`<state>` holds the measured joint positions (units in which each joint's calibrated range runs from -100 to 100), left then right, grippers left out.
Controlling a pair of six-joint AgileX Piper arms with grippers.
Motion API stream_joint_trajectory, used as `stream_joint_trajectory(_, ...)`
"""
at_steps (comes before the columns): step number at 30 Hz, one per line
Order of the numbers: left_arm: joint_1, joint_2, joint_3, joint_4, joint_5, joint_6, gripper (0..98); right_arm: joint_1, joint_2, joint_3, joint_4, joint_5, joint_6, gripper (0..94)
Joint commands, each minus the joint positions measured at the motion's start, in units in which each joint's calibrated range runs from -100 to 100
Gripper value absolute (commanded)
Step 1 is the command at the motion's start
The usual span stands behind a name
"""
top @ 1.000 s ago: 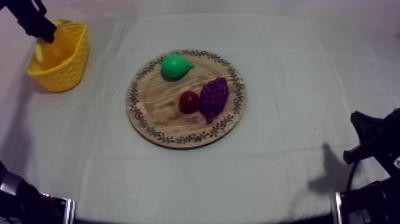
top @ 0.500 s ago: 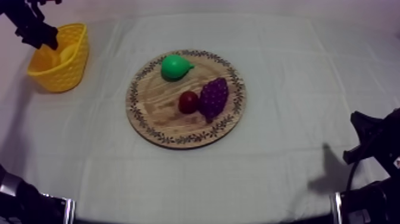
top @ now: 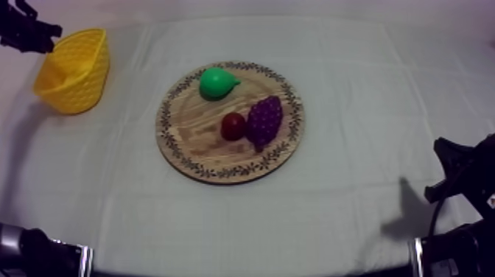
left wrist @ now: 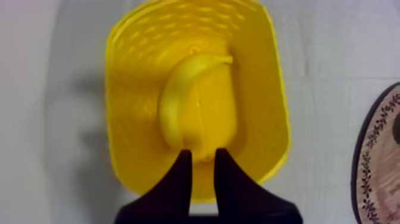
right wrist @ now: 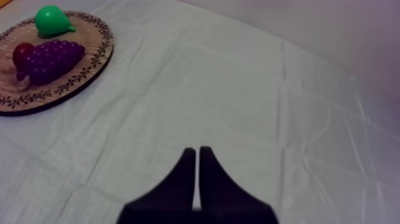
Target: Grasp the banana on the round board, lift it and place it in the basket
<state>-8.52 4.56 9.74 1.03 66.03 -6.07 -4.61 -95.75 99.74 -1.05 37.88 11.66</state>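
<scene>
The banana point(left wrist: 193, 98) lies inside the yellow basket point(left wrist: 128, 89), curved along its bottom. My left gripper point(left wrist: 203, 158) hangs above the basket's far rim, open, with a small gap between its black fingers point(left wrist: 181, 176) and nothing held. In the top view this left gripper point(top: 43, 34) sits just beyond the far left edge of the basket point(top: 74, 74). The round wooden board point(top: 191, 140) at the table's middle carries a green pear point(top: 217, 82), a small red fruit point(top: 233, 126) and purple grapes point(top: 265, 120). My right gripper point(right wrist: 197, 152) is shut over bare cloth, low at the right point(top: 446, 173).
The board point(right wrist: 59, 89) with pear point(right wrist: 52, 19), grapes point(right wrist: 50, 59) and red fruit point(right wrist: 22, 52) lies well to the left of the right gripper. Part of the board's rim point(left wrist: 372, 155) shows beside the basket. Grey-white cloth covers the table between board and basket.
My left gripper has drawn back from over the basket toward the far left corner, leaving the banana inside. The right arm and the fruit on the board have not moved.
</scene>
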Motion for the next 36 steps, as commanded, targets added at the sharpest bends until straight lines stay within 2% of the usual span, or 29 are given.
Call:
stream_joint_trajectory(1, 0.1, -7.1, 9.3, 0.02, -4.1, 0.5, 5.9, 0.0, 0.0, 0.0, 0.0, 0.0, 0.0, 0.4)
stream_joint_trajectory(8, 0.0, -23.9, 27.0, 0.13, -12.9, 1.3, 0.6, 0.0, 0.0, 0.0, 0.0, 0.0, 0.0, 0.4)
stream_joint_trajectory(14, 1.6, -39.6, 47.4, -0.06, -28.9, -0.2, 0.1, 0.0, 0.0, 0.0, 0.0, 0.0, 0.0, 0.4)
stream_joint_trajectory(18, 2.9, -49.8, 59.5, -2.20, -36.5, 2.3, 0.1, 0.0, 0.0, 0.0, 0.0, 0.0, 0.0, 0.4)
stream_joint_trajectory(22, 3.2, -57.3, 66.7, -5.41, -38.3, 8.4, 0.0, 0.0, 0.0, 0.0, 0.0, 0.0, 0.0, 0.4)
stream_joint_trajectory(24, 3.3, -60.7, 69.6, -6.18, -38.6, 10.9, 0.0, 0.0, 0.0, 0.0, 0.0, 0.0, 0.0, 0.4)
stream_joint_trajectory(27, 3.6, -65.8, 74.2, -6.62, -38.6, 13.0, 0.0, 0.0, 0.0, 0.0, 0.0, 0.0, 0.0, 0.4)
stream_joint_trajectory(33, 3.9, -77.8, 83.0, -6.85, -34.0, 12.2, 0.0, 0.0, 0.0, 0.0, 0.0, 0.0, 0.0, 0.4)
stream_joint_trajectory(34, 4.0, -79.7, 84.3, -6.92, -33.1, 11.7, 0.0, 0.0, 0.0, 0.0, 0.0, 0.0, 0.0, 0.4)
stream_joint_trajectory(36, 4.1, -83.5, 86.1, -5.76, -31.8, 8.9, 0.0, 0.0, 0.0, 0.0, 0.0, 0.0, 0.0, 0.4)
